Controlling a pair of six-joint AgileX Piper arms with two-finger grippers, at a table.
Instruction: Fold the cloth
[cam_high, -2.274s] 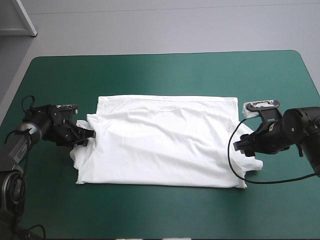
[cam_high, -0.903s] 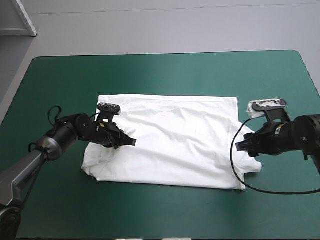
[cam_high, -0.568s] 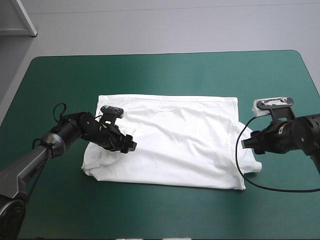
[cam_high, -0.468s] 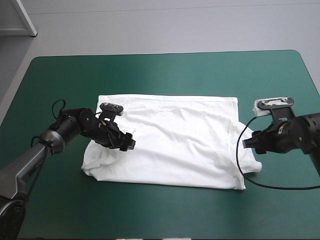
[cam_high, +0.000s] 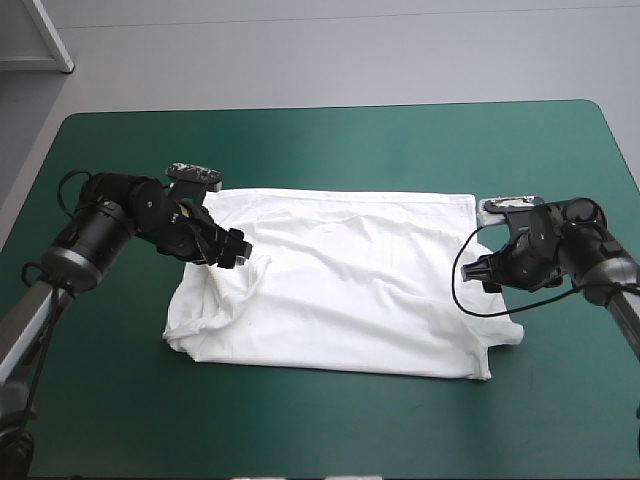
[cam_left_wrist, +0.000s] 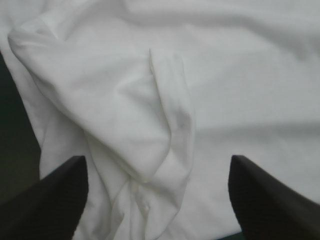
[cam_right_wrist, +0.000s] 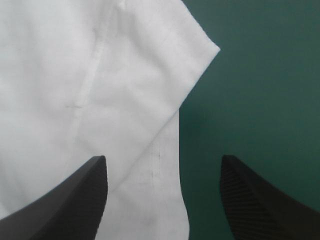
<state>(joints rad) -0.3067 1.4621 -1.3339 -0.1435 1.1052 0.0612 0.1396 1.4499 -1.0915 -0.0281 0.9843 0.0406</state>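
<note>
Change since earlier: left pincer (cam_high: 236, 252) backed off from folded-in left sleeve (cam_high: 215, 300), now spread wide, gripping nothing, hovering over rumpled white cloth. Right pincer (cam_high: 483, 272) shifted in over right sleeve (cam_right_wrist: 165, 60), also spread wide, nothing gripped, straddling sleeve edge and bare teal-green surface (cam_high: 300, 150). T-shirt (cam_high: 350, 280) spread flat mid-surface, left side tucked over. Count: one T-shirt, two pincers, both empty.

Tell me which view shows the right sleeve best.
Right wrist view: the sleeve close up, hem and seam clear. High view shows it small, partly behind the right gripper. Left wrist view misses it.
</note>
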